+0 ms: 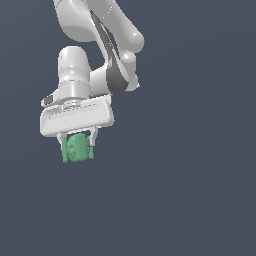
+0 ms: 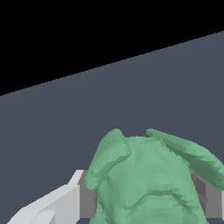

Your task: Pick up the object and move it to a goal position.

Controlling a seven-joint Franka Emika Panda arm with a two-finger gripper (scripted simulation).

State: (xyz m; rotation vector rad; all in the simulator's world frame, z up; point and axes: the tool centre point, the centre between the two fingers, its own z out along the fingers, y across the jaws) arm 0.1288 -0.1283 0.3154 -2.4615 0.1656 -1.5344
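The object [image 1: 76, 148] is a small matte green lumpy thing with side protrusions. It sits between the fingers of my white gripper [image 1: 77, 148], which is shut on it, in the exterior view's left half. In the wrist view the green object [image 2: 151, 179] fills the space between the two grey finger pads [image 2: 87, 201], pressed on both sides. It looks lifted off the grey surface, though I see no shadow that confirms this. No goal marker shows in either view.
A plain dark grey surface [image 1: 190, 200] spreads all around. In the wrist view its far edge [image 2: 109, 65] meets black background.
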